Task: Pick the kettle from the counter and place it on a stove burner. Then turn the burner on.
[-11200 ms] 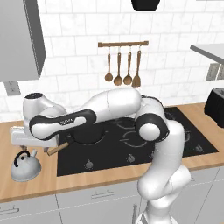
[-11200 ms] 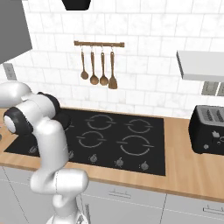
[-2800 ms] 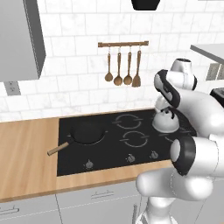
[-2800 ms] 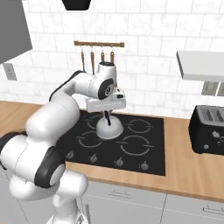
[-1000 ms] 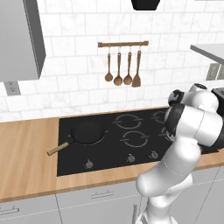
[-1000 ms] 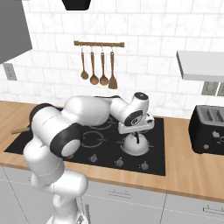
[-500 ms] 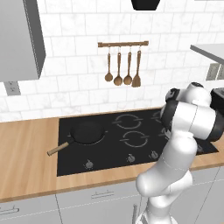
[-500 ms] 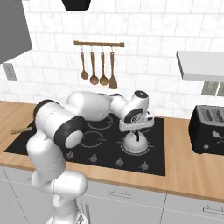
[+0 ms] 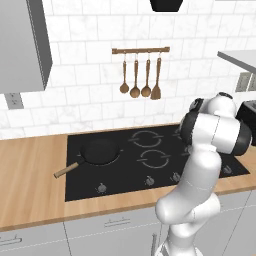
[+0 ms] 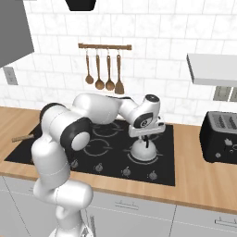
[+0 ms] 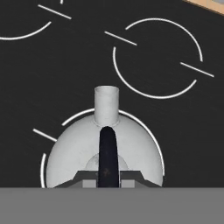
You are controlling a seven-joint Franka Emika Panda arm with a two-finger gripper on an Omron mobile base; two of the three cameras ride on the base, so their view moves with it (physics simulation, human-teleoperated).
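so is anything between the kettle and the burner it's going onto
Nothing visible does. The kettle already sits on the front right burner ring of the black cooktop, with the gripper at its black handle. The frying pan sits apart on the far left burner.

Matt grey metal kettle (image 11: 105, 148); wood-grain counter (image 10: 199, 173).

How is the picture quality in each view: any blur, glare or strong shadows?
Left base view: sharp, flat even light, no glare on the cooktop. Right base view: equally crisp, only soft shading around the kettle. Hand view: kettle slightly soft up close, no glare.
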